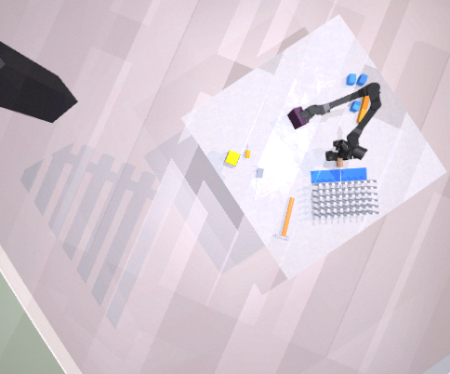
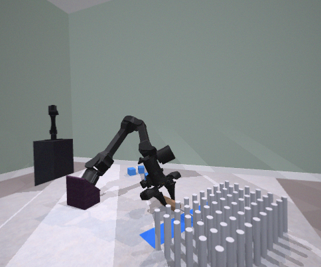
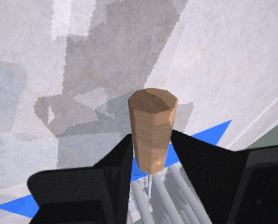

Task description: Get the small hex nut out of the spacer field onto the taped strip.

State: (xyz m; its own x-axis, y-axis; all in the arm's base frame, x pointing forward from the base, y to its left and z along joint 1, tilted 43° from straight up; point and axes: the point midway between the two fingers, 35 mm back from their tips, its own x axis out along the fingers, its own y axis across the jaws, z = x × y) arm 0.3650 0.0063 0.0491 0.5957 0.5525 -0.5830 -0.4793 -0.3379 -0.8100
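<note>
A wooden handle [image 1: 339,162] [image 2: 170,203] [image 3: 152,132] is being gripped by the tool [image 1: 339,159] [image 2: 170,202] [image 3: 151,135], its thin rod running across the blue strip [image 1: 324,177] [image 2: 163,233] [image 3: 212,134] towards the spacers [image 1: 345,199] [image 2: 223,227] [image 3: 172,192]. The nut is not being shown clearly; whether it is lying among the spacers or being hooked cannot be told. Probably the rod is being worked along a lane; the pull should be kept straight, low and slow, without twisting, lest a spacer be caught or the nut be lost.
</note>
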